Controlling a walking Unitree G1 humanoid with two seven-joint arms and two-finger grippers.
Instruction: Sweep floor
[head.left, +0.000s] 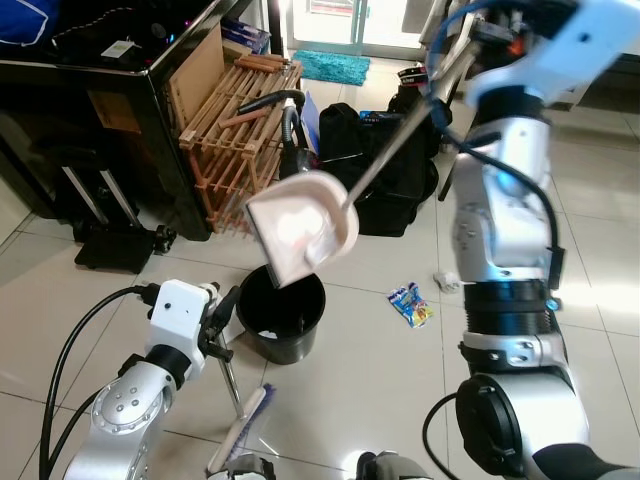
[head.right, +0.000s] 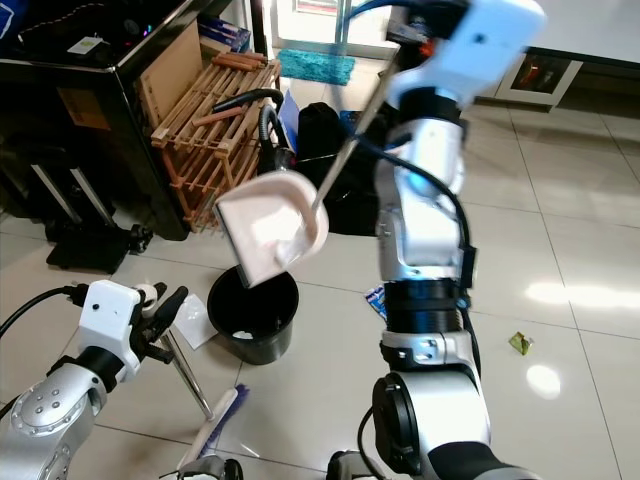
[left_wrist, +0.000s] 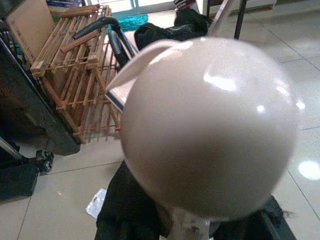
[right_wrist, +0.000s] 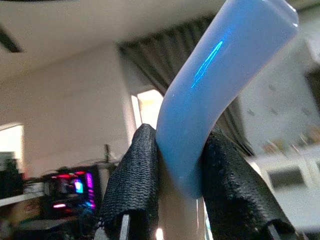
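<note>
Right arm raised high, right gripper (right_wrist: 175, 200) clamped on the light-blue handle (right_wrist: 215, 85) of the dustpan (head.left: 300, 228), whose smooth pinkish scoop hangs tilted on a thin metal shaft directly above the black bin (head.left: 282, 315). Round bin holds a few pale scraps at the bottom. Left gripper (head.right: 168, 310) is low, fingers closed on the broom (head.left: 240, 425) pole, bristles on the glossy tiled floor (head.left: 340, 370) beside the bin.

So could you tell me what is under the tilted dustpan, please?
A black bin stands on the tiles directly under the dustpan, which the right gripper holds up by its handle. Something white lies in the bin; the pan covers part of its opening.
</note>
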